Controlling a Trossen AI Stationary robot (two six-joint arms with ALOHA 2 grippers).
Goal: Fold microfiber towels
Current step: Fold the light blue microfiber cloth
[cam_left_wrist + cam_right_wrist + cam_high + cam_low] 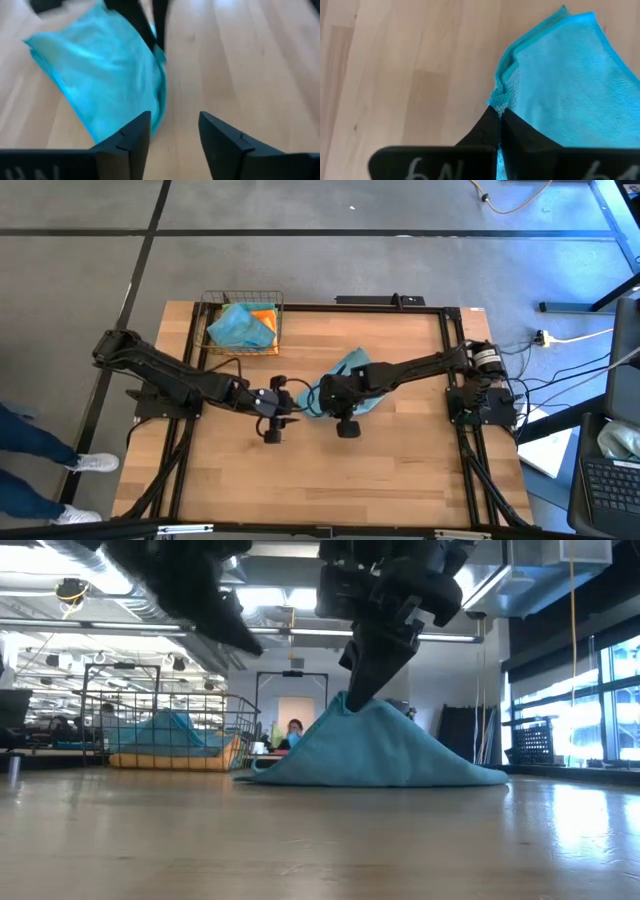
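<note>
Left gripper (172, 137) mid-table, fingers parted, nothing between them, just beside teal towel (352, 370), right gripper (499, 117) clenched on that towel's edge, pinched peak lifted, rest draped on table (400, 470), wire basket (243, 326) at far edge holding blue and orange towels (240, 325)

Quick count: two arms, so two end effectors, the left one (272, 423) and the right one (330, 402). One table (400, 470). One wire basket (243, 326) sitting on it. Towels: one teal towel (352, 367) out on the table, then inside the basket one light blue towel (238, 327) and one orange towel (264, 319), so three I can see. Can't tell if more are buried underneath.
</note>
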